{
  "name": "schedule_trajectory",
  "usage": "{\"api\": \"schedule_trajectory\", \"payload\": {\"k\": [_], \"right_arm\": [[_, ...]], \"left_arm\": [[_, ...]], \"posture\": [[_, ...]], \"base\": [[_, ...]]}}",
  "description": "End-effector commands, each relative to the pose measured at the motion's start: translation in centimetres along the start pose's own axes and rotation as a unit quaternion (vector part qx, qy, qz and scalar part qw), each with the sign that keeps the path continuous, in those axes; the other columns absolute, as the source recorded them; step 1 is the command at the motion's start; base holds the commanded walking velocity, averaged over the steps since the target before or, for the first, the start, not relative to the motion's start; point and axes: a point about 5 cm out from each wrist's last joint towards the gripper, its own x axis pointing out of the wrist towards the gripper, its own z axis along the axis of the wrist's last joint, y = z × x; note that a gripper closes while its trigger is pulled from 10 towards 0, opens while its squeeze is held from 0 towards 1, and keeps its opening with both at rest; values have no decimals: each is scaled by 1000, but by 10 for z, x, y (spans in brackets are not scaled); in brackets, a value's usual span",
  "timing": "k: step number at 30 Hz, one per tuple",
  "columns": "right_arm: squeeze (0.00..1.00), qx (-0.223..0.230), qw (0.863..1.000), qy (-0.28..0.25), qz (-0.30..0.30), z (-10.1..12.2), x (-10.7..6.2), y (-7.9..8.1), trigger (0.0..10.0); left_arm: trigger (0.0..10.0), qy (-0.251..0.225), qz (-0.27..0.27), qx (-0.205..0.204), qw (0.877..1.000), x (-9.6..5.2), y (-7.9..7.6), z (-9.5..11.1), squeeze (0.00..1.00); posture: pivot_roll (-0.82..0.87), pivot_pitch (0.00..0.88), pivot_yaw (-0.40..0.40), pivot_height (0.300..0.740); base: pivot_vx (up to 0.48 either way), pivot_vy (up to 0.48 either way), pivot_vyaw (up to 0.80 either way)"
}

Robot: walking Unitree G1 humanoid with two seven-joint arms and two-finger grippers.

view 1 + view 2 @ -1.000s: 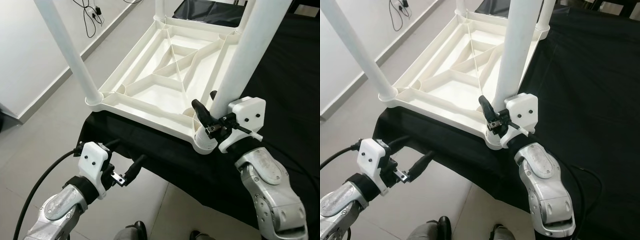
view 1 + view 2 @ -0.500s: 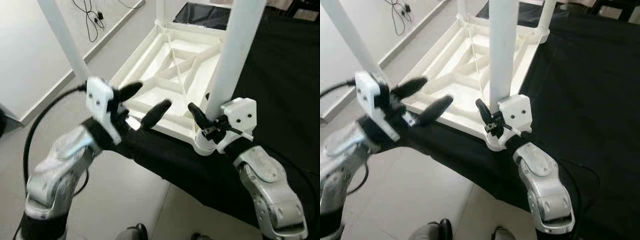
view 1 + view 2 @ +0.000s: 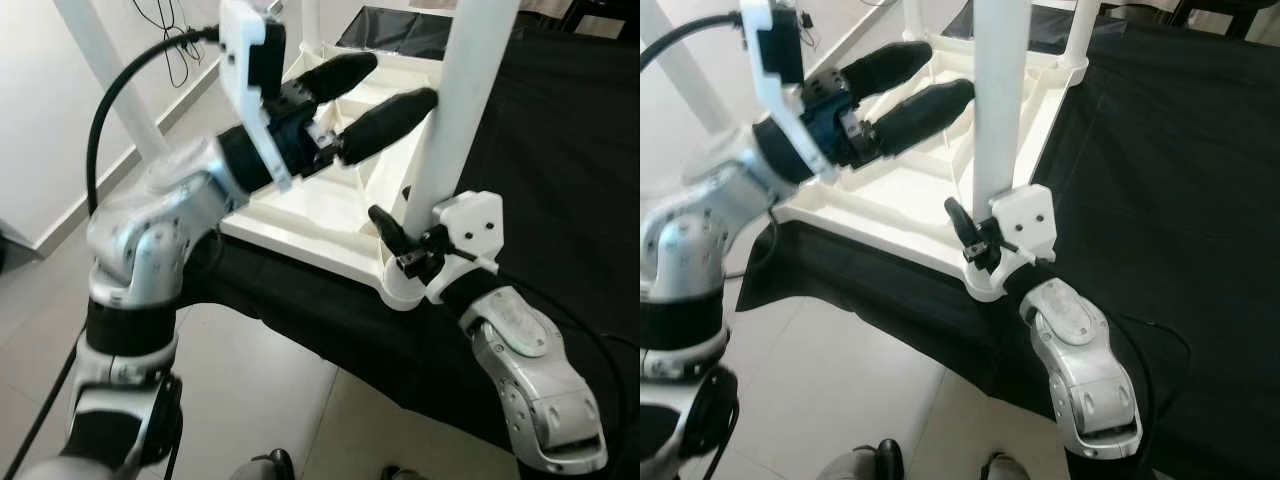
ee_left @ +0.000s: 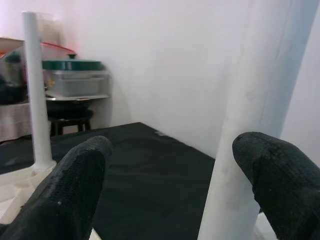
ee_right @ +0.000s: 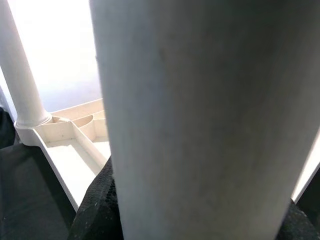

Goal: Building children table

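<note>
A white plastic children's table lies upside down on a black cloth, its legs pointing up. My right gripper is shut on the near right leg just above its socket at the table's corner. In the right wrist view that leg stands close between the black fingers. My left gripper is raised over the tabletop's underside, open, with its tips reaching the same leg higher up. The left wrist view has the leg just inside one of the spread fingers.
Another leg rises at the near left corner and two more at the far side. The black cloth stretches to the right. Grey floor and loose cables lie to the left by the wall. Lidded containers stand beyond.
My left arm has swung up from below the table's edge to beside the near right leg, fingers open. The right gripper has stayed on the leg's base.
</note>
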Motion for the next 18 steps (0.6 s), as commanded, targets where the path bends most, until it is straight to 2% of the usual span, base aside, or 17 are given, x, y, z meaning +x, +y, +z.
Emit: {"api": "schedule_trajectory", "payload": {"k": [1,6,8,9,12,15,17,18], "right_arm": [[0,34,989,139,20,-50,-3,8,10000],[0,36,989,139,21,-49,0,8,10000],[0,36,989,139,21,-49,0,8,10000],[0,36,989,139,21,-49,0,8,10000],[0,38,990,138,21,-49,1,9,10000],[0,40,990,136,22,-48,2,9,10000],[0,44,990,132,26,-46,3,10,10000],[0,45,990,130,29,-45,4,10,10000]], "left_arm": [[10000,-6,-70,1,997,2,-9,9,0],[10000,3,-123,-26,992,-8,-10,8,0],[10000,3,-123,-26,992,-8,-10,8,0],[10000,8,-145,-43,988,-10,-12,8,0],[10000,15,-170,-59,983,-10,-12,8,0],[10000,24,-163,-46,985,-9,-7,9,0],[10000,41,-120,-17,992,5,3,3,0],[10000,45,-103,-7,994,18,5,1,0]], "posture": [[-15,256,57,740],[-19,260,56,740],[-19,260,56,740],[-19,260,56,740],[-17,260,56,740],[-16,261,56,740],[-14,262,53,740],[-14,262,53,740]], "base": [[0,0,0],[0,0,0],[0,0,0],[0,0,0],[0,0,0],[0,0,0],[0,0,0],[0,0,0]]}}
